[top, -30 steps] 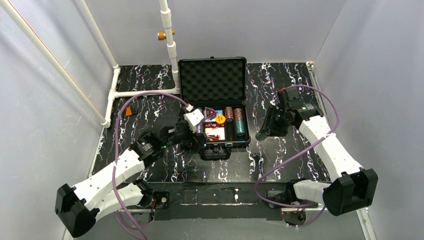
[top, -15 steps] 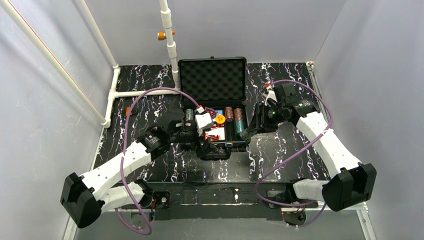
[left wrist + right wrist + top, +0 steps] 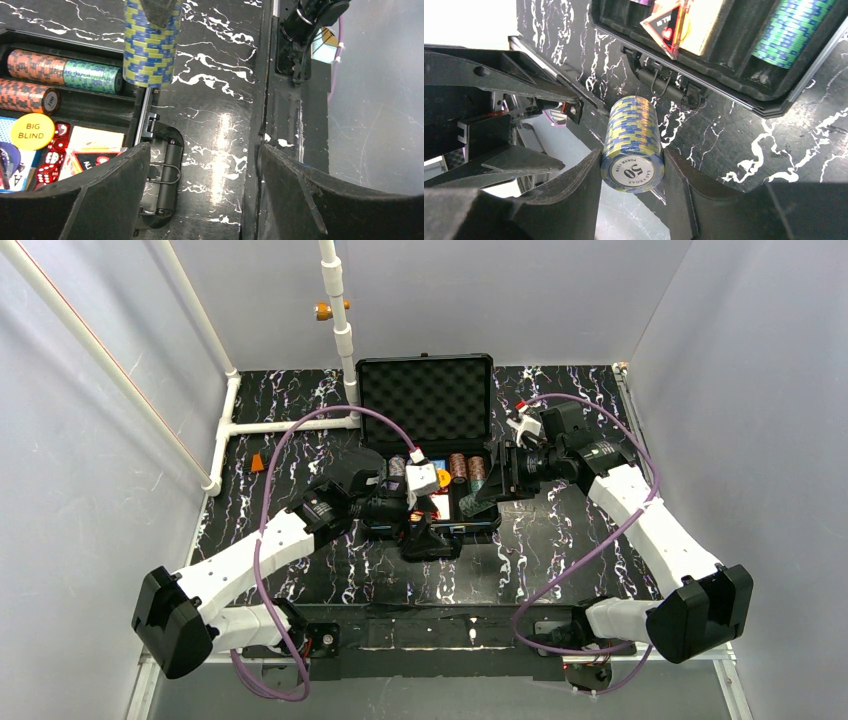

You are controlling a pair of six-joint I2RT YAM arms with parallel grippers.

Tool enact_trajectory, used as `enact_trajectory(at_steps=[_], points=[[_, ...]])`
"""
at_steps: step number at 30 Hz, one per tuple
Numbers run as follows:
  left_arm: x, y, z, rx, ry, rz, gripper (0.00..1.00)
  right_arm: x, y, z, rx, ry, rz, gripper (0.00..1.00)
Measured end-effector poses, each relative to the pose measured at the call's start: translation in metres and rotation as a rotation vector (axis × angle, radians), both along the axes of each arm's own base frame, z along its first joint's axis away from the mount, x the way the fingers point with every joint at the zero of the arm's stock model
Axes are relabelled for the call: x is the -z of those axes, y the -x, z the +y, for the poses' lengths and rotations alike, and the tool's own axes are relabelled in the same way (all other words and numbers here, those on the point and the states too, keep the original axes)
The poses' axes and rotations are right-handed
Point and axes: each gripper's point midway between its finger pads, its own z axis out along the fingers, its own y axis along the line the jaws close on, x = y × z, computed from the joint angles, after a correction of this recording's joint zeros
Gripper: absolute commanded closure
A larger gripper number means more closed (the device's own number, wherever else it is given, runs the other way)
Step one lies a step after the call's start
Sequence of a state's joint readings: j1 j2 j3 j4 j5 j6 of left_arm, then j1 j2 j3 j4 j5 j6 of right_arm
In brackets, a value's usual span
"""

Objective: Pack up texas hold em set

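The black case (image 3: 425,400) lies open at mid-table with its foam lid up. It holds rows of orange (image 3: 32,65) and green chips (image 3: 92,76), card decks (image 3: 709,30), red dice (image 3: 50,160) and a yellow "BIG BLIND" disc (image 3: 32,131). My right gripper (image 3: 633,175) is shut on a blue-and-yellow chip stack (image 3: 634,145) and holds it just above the case's front right corner (image 3: 480,498). The stack also shows in the left wrist view (image 3: 150,45). My left gripper (image 3: 205,200) is open and empty over the case's front handle (image 3: 162,180).
A small orange block (image 3: 258,462) lies on the black marbled table at the left. White PVC pipes (image 3: 285,425) run along the back left. The case's front latch (image 3: 664,85) faces the arm bases. Grey walls enclose the table.
My right gripper has carried the chip stack left to the case's front right corner. My left arm has swung right, bringing its gripper over the case's front handle.
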State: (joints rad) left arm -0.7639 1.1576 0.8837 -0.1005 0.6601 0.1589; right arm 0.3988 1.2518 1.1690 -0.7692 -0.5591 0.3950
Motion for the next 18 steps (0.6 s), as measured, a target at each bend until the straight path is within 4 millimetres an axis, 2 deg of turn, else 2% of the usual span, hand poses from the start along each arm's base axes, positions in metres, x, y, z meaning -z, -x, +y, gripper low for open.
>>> enact_trajectory(at_steps=[9,18], points=[[-0.009,0.001,-0.008,0.022,0.009,0.002,0.23,-0.011,0.005,0.015,-0.05,-0.065,-0.011,0.91],[0.004,0.005,-0.015,0.044,-0.023,0.03,0.23,-0.018,0.015,0.029,-0.111,-0.103,-0.02,0.91]])
